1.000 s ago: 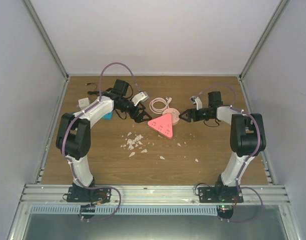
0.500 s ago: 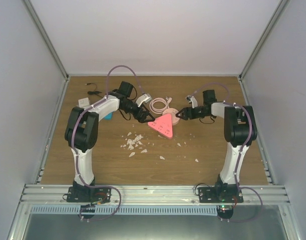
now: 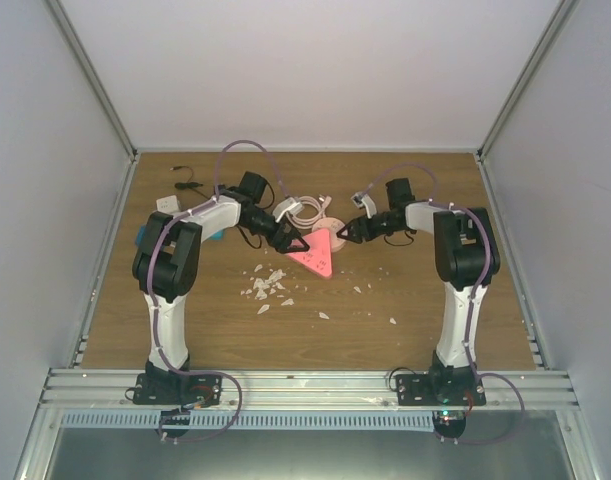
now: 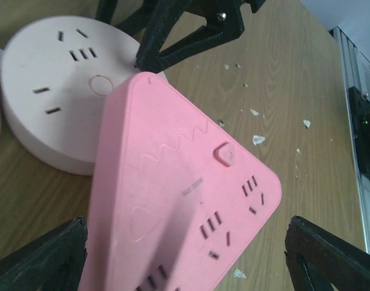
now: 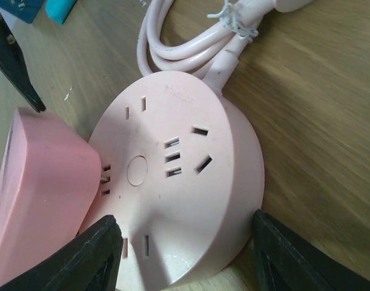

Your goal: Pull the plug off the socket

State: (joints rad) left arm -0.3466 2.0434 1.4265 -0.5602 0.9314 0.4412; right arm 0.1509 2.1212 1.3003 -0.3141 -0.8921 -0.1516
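The socket [image 3: 315,260] [image 4: 172,200], a flat salmon-pink triangle, lies mid-table with its far corner over the rim of a round pale-pink disc [image 3: 331,227] [image 5: 178,182]. Where the two overlap the plug is hidden. My left gripper [image 3: 297,243] [image 4: 186,227] is open and straddles the triangle's left corner. One of its fingers [image 4: 45,260] is close to the triangle's edge, the other stands apart. My right gripper [image 3: 345,233] [image 5: 186,218] reaches in from the right. One finger is against the disc's rim, the other over its face.
A pink cable [image 3: 307,210] [image 5: 191,48] coils behind the disc and joins it. White crumbs [image 3: 270,285] litter the wood in front of the socket. A blue object [image 3: 215,233], a small white block [image 3: 165,205] and a thin black cable [image 3: 185,185] lie far left.
Both arms have reached inward. The left gripper has come over the triangle and narrowed slightly. The right gripper has closed in on the disc. The triangle has shifted a little left.
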